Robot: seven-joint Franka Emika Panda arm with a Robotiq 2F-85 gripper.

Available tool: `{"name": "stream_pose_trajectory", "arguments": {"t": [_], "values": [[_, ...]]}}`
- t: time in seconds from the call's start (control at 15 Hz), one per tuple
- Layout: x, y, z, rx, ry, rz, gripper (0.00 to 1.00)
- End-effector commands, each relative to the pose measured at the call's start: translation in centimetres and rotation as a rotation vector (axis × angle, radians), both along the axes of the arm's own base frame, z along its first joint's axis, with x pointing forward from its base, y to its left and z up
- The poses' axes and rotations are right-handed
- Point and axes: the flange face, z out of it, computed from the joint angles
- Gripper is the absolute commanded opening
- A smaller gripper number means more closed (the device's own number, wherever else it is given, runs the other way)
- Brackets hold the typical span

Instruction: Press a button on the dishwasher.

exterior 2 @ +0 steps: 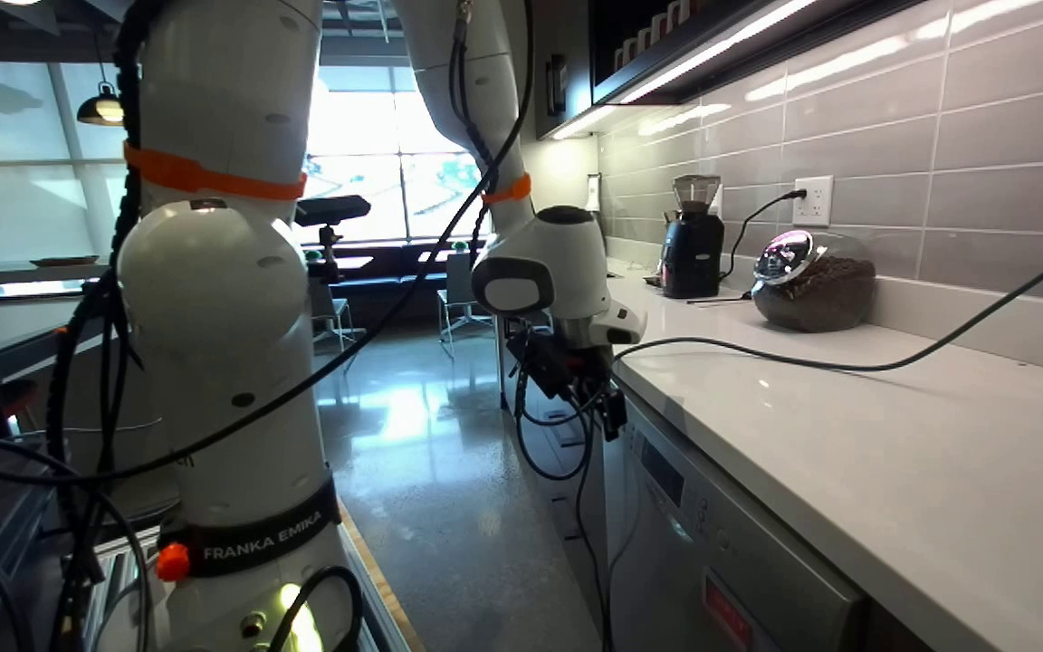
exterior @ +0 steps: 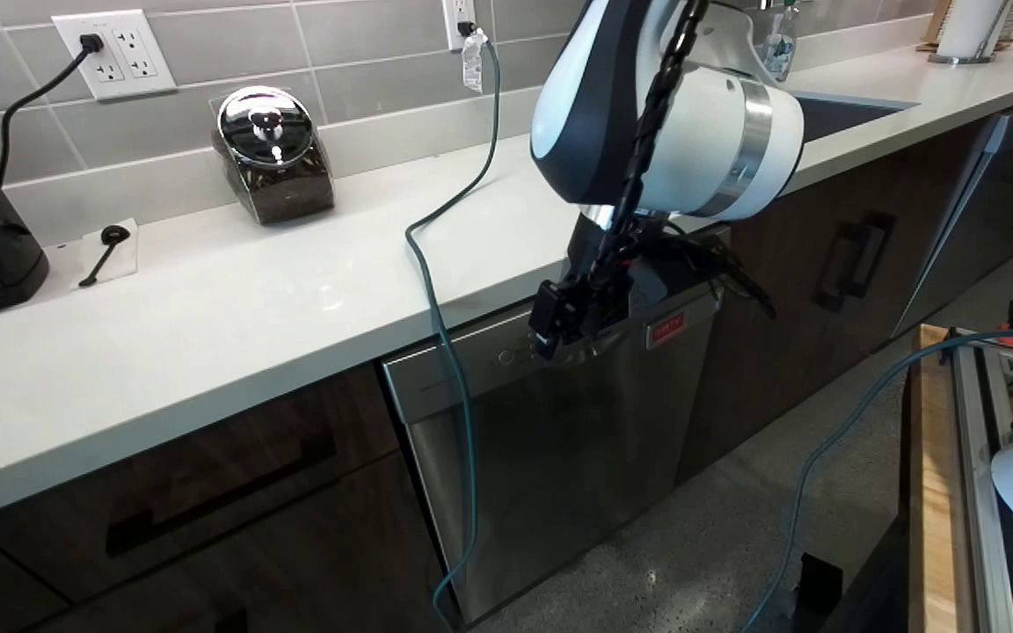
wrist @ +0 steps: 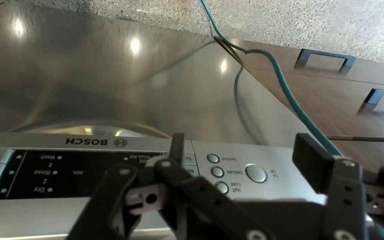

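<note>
The dishwasher (exterior: 577,457) is the grey steel front below the countertop, with a control strip along its top. It also shows in an exterior view (exterior 2: 666,580), with a red label (exterior 2: 726,616), and in the wrist view (wrist: 112,83), its lettering upside down. In the wrist view the strip has a large round On/Off button (wrist: 256,173), small round Sanitize (wrist: 213,158), Delicate (wrist: 217,172) and Half Load (wrist: 221,187) buttons, and a dark display (wrist: 78,176). My gripper (wrist: 245,156) is open and empty, its fingers either side of these round buttons in view. Contact cannot be told.
A teal cable (exterior: 462,396) hangs over the counter edge in front of the dishwasher. The white countertop (exterior: 251,308) juts above the strip. A glass jar (exterior: 282,167) stands on it. Dark drawers with a bar handle (exterior: 225,492) flank the dishwasher.
</note>
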Motion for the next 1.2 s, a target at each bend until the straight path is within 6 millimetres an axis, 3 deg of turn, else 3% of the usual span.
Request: {"name": "stream_pose_trajectory", "arguments": {"t": [0.0,0.33,0.47,1.13], "values": [[1.0,0.2,-0.9,-0.006,-0.022,-0.012,0.53],[1.6,0.0,-1.5,-0.026,-0.045,-0.028,0.13],[1.8,-0.3,-1.7,-0.036,-0.053,-0.037,0.01],[1.6,-1.4,-2.2,-0.051,-0.096,-0.087,0.0]]}}
